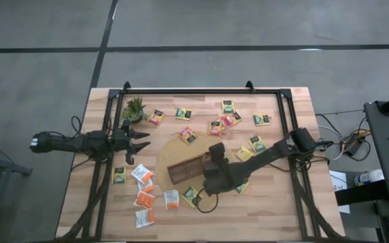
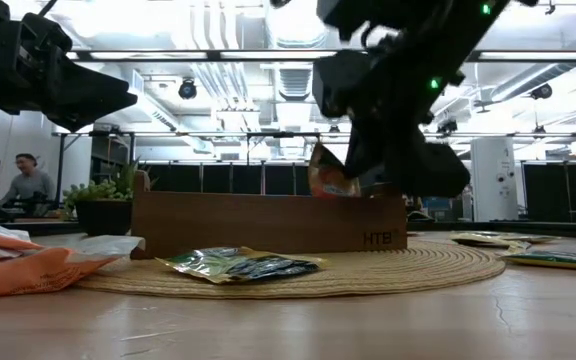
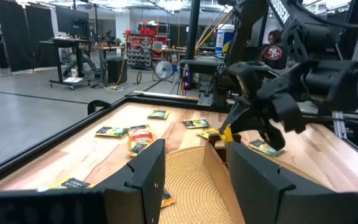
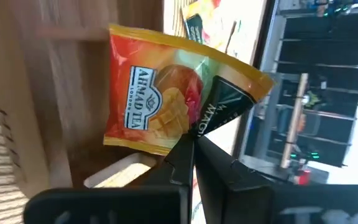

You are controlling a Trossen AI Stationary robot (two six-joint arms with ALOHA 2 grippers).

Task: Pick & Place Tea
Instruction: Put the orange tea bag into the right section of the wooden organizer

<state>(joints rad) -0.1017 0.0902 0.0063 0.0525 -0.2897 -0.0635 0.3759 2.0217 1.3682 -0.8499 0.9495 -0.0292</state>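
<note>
High view: wooden table; grey floor around.

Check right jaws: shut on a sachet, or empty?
Shut on tea sachet: right gripper jaws pinch its corner, hanging over the wooden tray.

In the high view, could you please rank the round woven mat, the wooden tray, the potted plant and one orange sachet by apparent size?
Largest to smallest:
1. Woven mat
2. Wooden tray
3. Potted plant
4. Orange sachet
The right arm hides part of the mat and tray.
</note>
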